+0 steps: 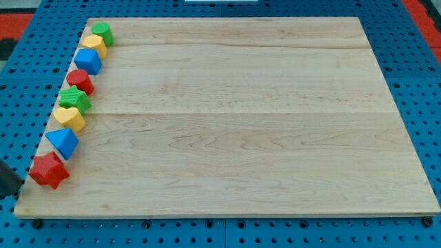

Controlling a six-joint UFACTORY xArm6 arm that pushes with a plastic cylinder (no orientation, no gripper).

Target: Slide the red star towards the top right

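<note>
The red star point(48, 170) lies at the board's lower left corner, the lowest in a column of blocks along the left edge. A dark shape at the view's left edge, just left of the red star, looks like my rod. My tip point(15, 191) seems to sit just off the board's edge, close beside the star. I cannot tell if it touches the star. Just above the star is a blue triangular block point(63, 142).
Above these, along the left edge of the wooden board point(241, 124), lie a yellow block point(69, 118), a green star point(74, 100), a red block point(80, 81), a blue block point(88, 60), a yellow block point(94, 45) and a green block point(103, 32). Blue pegboard surrounds the board.
</note>
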